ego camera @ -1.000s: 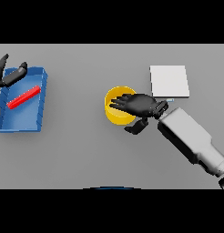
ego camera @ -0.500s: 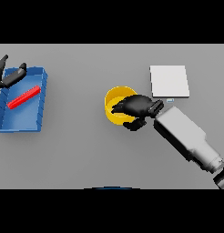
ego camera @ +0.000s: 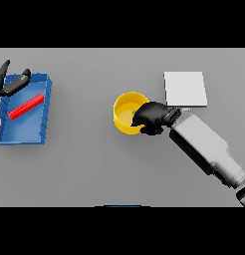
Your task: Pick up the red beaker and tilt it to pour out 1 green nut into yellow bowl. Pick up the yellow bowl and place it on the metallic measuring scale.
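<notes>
**Gripping the yellow bowl by its right rim**

Sitting near the middle of the grey table (ego camera: 94, 169), the yellow bowl (ego camera: 125, 110) is upright, and a small green nut (ego camera: 133, 113) shows inside it, just beside my fingers. My right hand (ego camera: 153, 117) has its fingers curled over the bowl's right edge, clamped on the rim, with my arm running off toward the near right. Just to the far right of the bowl, apart from it, lies the flat pale measuring scale (ego camera: 184, 88). Well off to the left is a blue tray (ego camera: 44, 112) with the red beaker (ego camera: 26, 106) lying on its side in it. My left hand (ego camera: 10, 83) rests at the tray's far left corner, fingers relaxed and spread, holding nothing.
</notes>
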`<state>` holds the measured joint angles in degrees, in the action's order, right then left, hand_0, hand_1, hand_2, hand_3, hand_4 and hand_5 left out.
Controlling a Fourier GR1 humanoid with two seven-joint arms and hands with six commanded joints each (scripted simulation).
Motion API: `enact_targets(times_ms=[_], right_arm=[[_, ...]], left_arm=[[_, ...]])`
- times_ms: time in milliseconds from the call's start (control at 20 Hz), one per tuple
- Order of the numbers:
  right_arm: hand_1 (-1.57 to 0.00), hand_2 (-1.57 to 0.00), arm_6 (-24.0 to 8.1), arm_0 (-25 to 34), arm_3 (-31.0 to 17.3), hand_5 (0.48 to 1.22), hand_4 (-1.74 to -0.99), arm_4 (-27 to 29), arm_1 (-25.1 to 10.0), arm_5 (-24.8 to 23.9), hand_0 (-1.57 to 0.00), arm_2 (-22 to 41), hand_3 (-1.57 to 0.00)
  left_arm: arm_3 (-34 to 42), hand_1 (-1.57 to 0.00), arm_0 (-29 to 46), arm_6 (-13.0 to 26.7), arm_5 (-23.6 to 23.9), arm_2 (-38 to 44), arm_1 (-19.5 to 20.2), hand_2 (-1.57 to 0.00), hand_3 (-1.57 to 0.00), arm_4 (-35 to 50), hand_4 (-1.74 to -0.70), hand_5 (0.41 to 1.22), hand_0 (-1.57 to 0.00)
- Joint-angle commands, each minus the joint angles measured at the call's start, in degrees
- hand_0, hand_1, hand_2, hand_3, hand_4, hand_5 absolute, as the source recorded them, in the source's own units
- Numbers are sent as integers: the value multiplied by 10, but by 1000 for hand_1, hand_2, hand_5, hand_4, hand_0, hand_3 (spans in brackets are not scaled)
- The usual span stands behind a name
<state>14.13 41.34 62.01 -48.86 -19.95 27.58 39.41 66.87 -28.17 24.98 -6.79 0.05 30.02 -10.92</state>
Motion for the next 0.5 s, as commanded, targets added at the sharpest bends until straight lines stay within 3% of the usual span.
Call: enact_targets(times_ms=[0, 100, 450], right_arm=[[-1446, -1330, 3, -1, 3, 1193, -1698, 0, -5, -2, -1451, 1, -1171], [-1491, -1362, 8, 2, 10, 1203, -1714, 6, -8, -4, -1494, -2, -1198], [-1554, -1491, -28, 7, 85, 1217, -1735, 34, -47, 51, -1555, -29, -1153]], left_arm=[[-4, 1, -4, 1, 4, 0, -4, 1, 1, 0, -785, 712, 1], [-8, 1, -5, -4, -1, 5, 1, 1, 1, 4, -786, 704, 1], [9, 1, 1, -2, -6, 2, 3, 1, 1, 6, -776, 702, 1]])
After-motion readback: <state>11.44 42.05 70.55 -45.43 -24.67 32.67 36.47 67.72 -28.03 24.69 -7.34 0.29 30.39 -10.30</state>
